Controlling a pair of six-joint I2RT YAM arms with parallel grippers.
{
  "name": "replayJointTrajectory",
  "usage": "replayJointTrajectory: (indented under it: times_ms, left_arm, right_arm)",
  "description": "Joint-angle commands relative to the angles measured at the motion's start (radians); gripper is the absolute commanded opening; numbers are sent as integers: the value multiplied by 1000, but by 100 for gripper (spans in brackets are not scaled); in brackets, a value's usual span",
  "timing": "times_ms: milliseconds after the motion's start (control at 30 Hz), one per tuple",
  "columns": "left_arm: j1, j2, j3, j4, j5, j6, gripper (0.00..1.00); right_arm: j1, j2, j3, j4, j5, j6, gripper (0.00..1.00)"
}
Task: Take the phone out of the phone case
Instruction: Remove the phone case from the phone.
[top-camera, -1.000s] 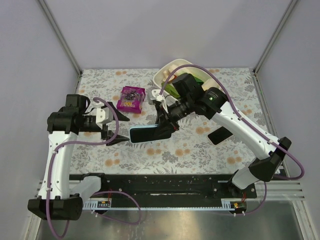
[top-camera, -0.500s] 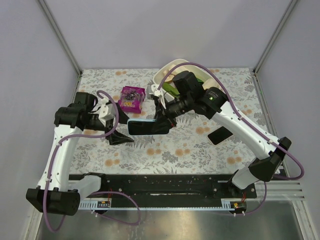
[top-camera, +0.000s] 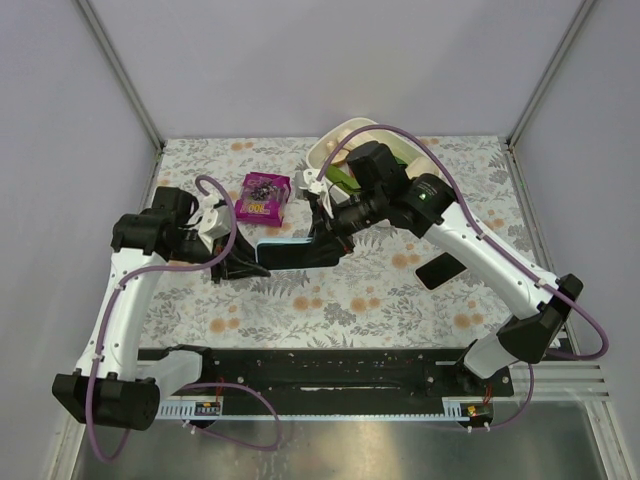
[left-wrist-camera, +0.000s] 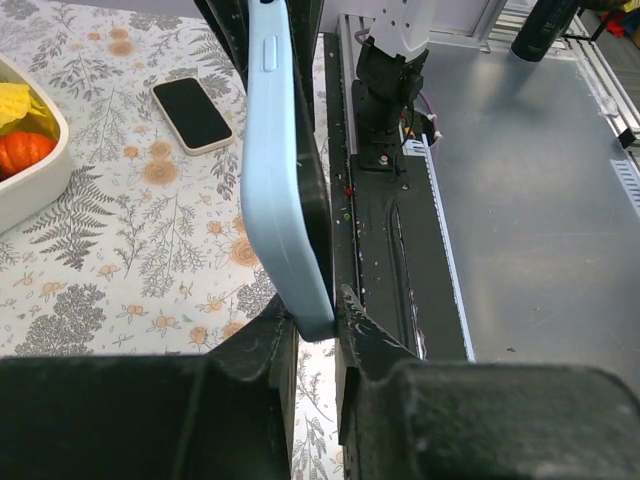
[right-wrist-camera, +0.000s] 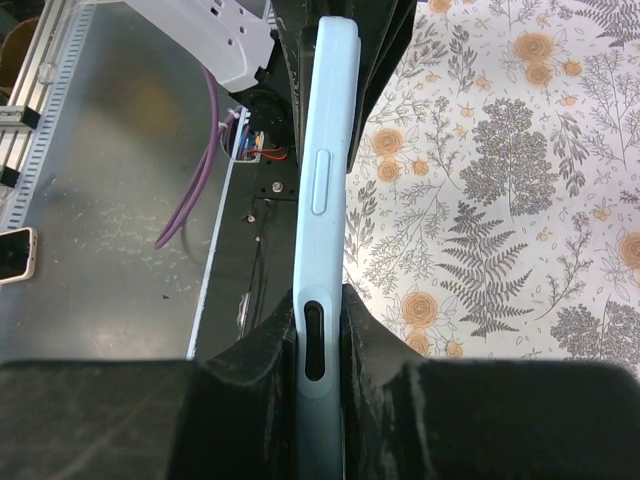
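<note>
A phone in a light blue phone case (top-camera: 292, 254) hangs level above the floral table, its dark face toward the near edge. My left gripper (top-camera: 250, 262) is shut on the case's left end; in the left wrist view both black fingertips (left-wrist-camera: 352, 308) press the blue case (left-wrist-camera: 285, 200) at its corner, with my left gripper (left-wrist-camera: 315, 312) around it. My right gripper (top-camera: 326, 238) is shut on the right end. In the right wrist view the case (right-wrist-camera: 325, 150) runs edge-on away from my right gripper (right-wrist-camera: 320, 312), pinched at its port slot.
A second phone (top-camera: 440, 270) with a cream rim lies face up on the table at the right, also seen as the phone (left-wrist-camera: 192, 112) in the left wrist view. A pink packet (top-camera: 262, 195) lies at the back. A white bowl (top-camera: 322, 152) with food stands behind the right arm.
My left gripper has swung right to the case's left end and closed on it. The right gripper has raised the phone slightly and kept its hold.
</note>
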Motion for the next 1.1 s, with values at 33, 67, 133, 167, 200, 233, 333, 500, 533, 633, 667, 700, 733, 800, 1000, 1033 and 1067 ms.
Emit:
replayJointTrajectory:
  times_ms: [33, 67, 133, 167, 200, 233, 333, 500, 533, 633, 667, 700, 733, 800, 1000, 1033, 1067]
  left_arm:
    - [-28, -50, -8, -209, -10, 133, 0]
    - [-42, -61, -10, -209, -18, 150, 0]
    - [-69, -74, -5, -209, -36, 172, 0]
    - [-82, -79, -2, -209, -39, 179, 0]
    - [-92, -82, 4, -209, -44, 185, 0]
    - [-109, -84, 12, -209, -55, 195, 0]
    - [-163, -84, 41, -210, -96, 205, 0]
    - [-223, -88, 61, -209, -124, 236, 0]
    - [-227, -85, 64, -209, -124, 242, 0]
    - [-253, -73, 73, -207, -116, 262, 0]
    - [-263, -67, 79, -209, -115, 265, 0]
    - [-272, -62, 85, -209, -119, 270, 0]
    - [-278, -56, 90, -209, -119, 274, 0]
    - [-281, -45, 101, -209, -121, 284, 0]
    - [-283, -16, 127, -209, -122, 299, 0]
    - [-284, -15, 127, -209, -119, 304, 0]
    - [-283, -15, 125, -198, -118, 295, 0]
  right_arm:
    - [-13, -17, 34, 62, -128, 60, 0]
    - [-15, -14, 33, 62, -143, 61, 0]
    - [-18, -8, 28, 62, -180, 64, 0]
    - [-19, -4, 22, 62, -197, 67, 0]
    - [-19, 1, 19, 61, -220, 64, 0]
    - [-19, 4, 14, 61, -243, 64, 0]
    - [-19, 15, -2, 59, -306, 60, 0]
    - [-22, 29, -10, 61, -370, 47, 0]
    - [-24, 32, -12, 61, -392, 46, 0]
    - [-24, 42, -13, 61, -435, 46, 0]
    - [-24, 46, -13, 62, -450, 46, 0]
    - [-24, 52, -12, 61, -461, 47, 0]
    - [-24, 55, -13, 62, -471, 49, 0]
    - [-24, 58, -16, 62, -488, 47, 0]
    - [-25, 62, -48, 105, -537, 76, 0]
    - [-24, 61, -56, 116, -541, 84, 0]
    - [-24, 58, -62, 122, -547, 89, 0]
